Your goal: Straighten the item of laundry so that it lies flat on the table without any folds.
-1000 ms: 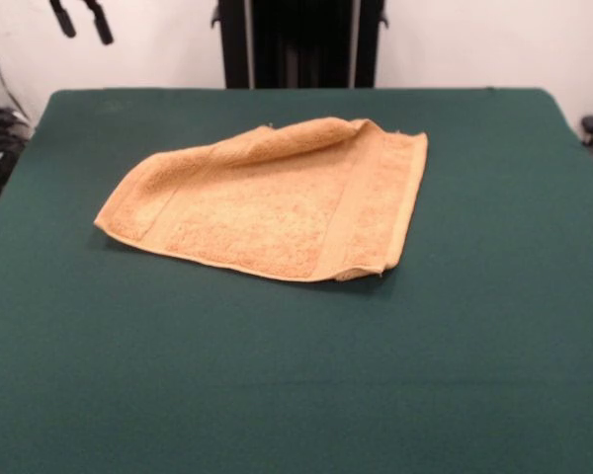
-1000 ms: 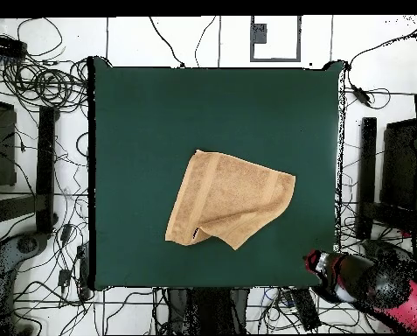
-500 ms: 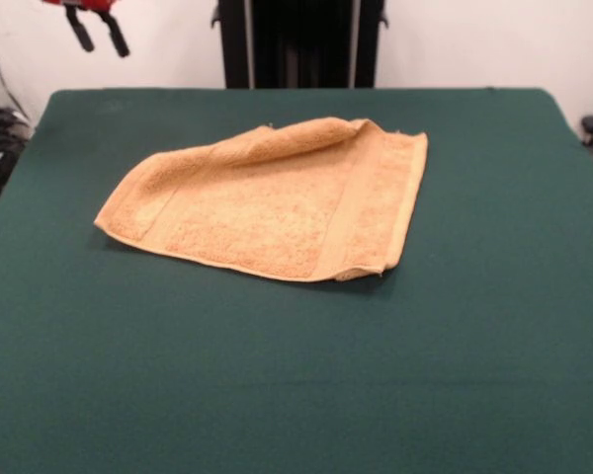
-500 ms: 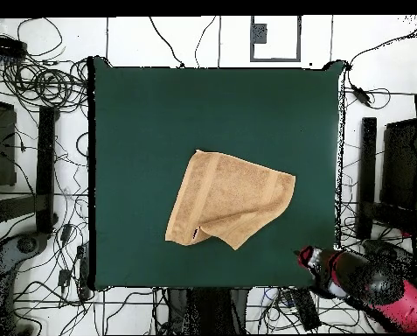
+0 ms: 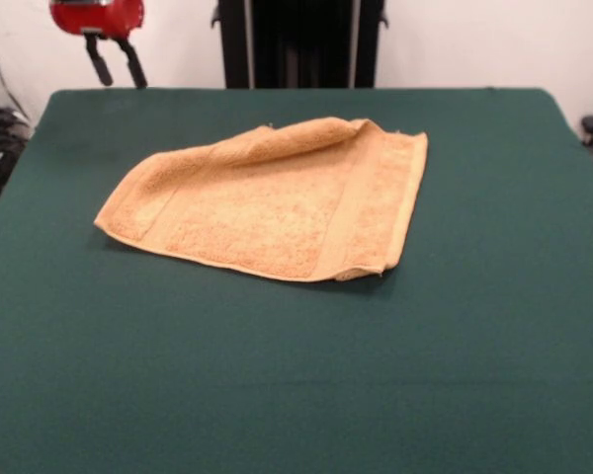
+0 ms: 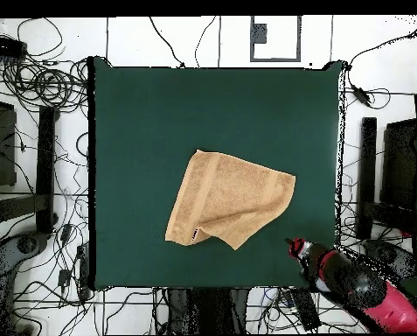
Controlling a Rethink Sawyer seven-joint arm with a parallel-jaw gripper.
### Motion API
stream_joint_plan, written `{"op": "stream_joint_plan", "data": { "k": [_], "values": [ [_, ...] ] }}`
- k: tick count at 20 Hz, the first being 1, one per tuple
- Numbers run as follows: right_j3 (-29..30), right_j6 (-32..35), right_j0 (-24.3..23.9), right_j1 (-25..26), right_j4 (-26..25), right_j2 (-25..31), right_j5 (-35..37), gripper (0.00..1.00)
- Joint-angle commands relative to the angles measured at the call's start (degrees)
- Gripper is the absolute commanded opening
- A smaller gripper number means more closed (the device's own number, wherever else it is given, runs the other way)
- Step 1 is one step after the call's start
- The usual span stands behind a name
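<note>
We judged the job unstarted: the towel (image 5: pixel 272 202) lay mid-desk (image 5: pixel 296 375) with one corner folded over along its upper edge. Our hand (image 5: pixel 117 61), at the frame's upper left, hung with its fingers apart, gripping nothing, well clear of the cloth.

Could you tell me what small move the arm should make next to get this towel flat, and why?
Probably carry the gripper in over the table toward the towel. Its fingers hang apart near the table's corner, holding nothing, while the towel's far edge is folded over onto itself.
</note>
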Motion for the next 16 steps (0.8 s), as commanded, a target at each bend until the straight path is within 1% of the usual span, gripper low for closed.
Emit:
{"op": "stream_joint_plan", "data": {
  "k": [1, 8, 16],
  "values": [
    [8.23, 9.45, -0.04, 6.45, 0.61, 8.98, -13.59, 1.0],
    [11.31, 14.61, 0.15, 10.43, 0.3, 8.2, -25.01, 1.0],
    [15.79, 17.25, 1.63, 11.33, 2.24, 6.6, -31.24, 1.0]
  ]
}}
